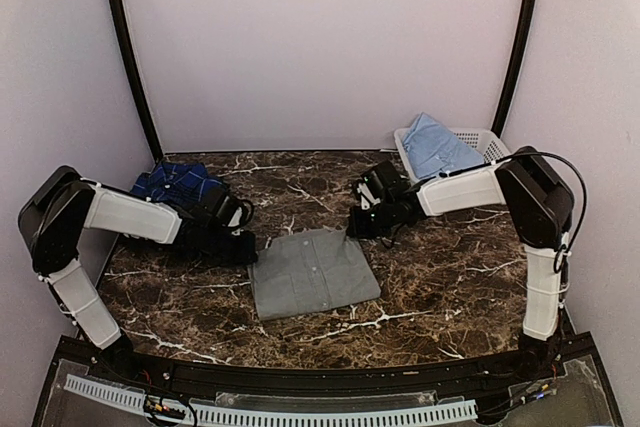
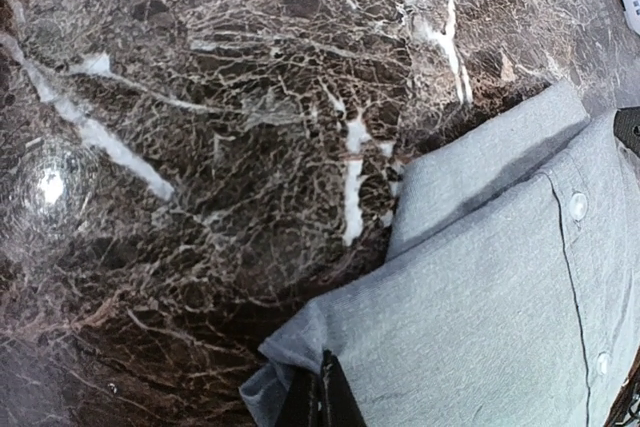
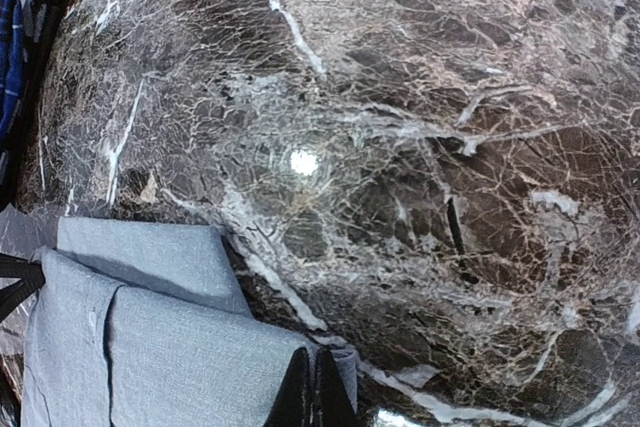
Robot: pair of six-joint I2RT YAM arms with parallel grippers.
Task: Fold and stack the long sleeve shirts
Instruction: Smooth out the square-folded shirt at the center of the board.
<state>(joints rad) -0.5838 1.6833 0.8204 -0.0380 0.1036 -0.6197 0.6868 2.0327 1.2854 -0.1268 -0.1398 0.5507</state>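
The grey shirt lies folded flat in the middle of the marble table. My left gripper is shut on its far left corner; the left wrist view shows the black fingertips pinching the grey cloth. My right gripper is shut on its far right corner, and the right wrist view shows the fingertips clamped on the cloth. The navy plaid shirt lies bunched at the back left behind my left arm. The light blue shirt lies in the basket.
A white lattice basket stands at the back right by the wall. The dark marble table runs to a black front edge. Pale lavender walls and two black posts close in the back and sides.
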